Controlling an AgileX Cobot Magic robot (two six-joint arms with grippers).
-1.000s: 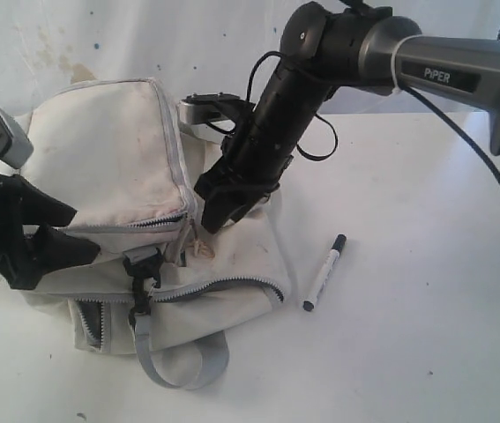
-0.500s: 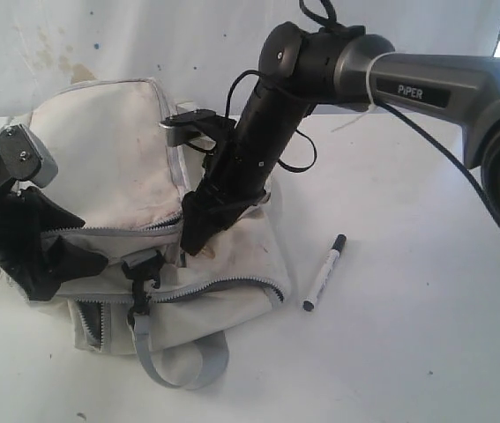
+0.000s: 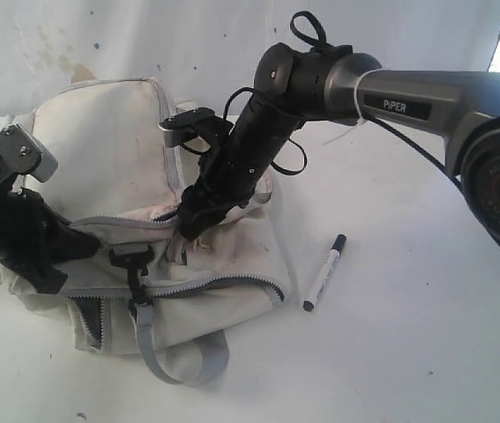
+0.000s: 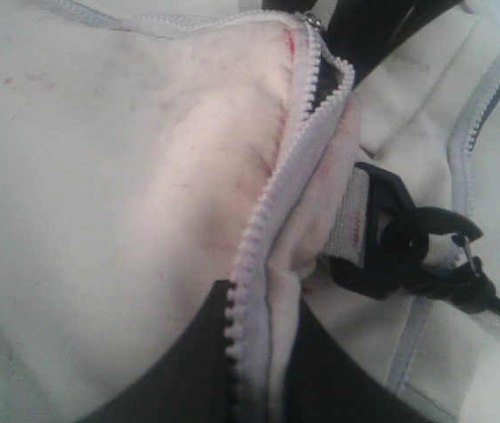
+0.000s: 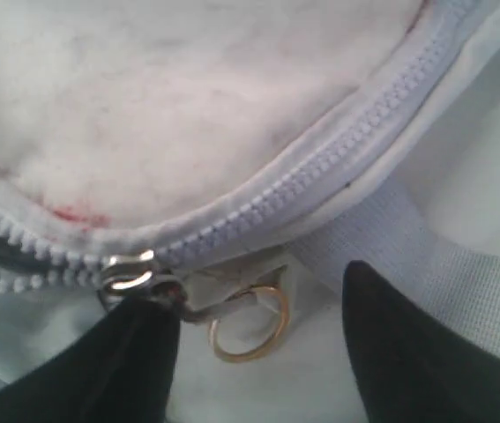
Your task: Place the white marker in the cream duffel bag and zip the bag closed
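Note:
The cream duffel bag lies at the left of the table, its main zip partly undone. The white marker lies on the table to the right of the bag, black cap pointing away, apart from both grippers. My left gripper is shut on the bag's zipper edge, with the toothed tape pinched between its dark fingers. My right gripper stands open over the zip's slider. One of its fingertips touches the slider, and the gold pull ring lies between the jaws.
A black clip on a grey strap hangs at the bag's front, beside a second zipper. The white table extends to the right and front. A stained white wall stands behind.
My left gripper has shut on the bag's zipper edge. The right arm moved left and down to the zip slider, and the bag's zipper edge has shifted a little.

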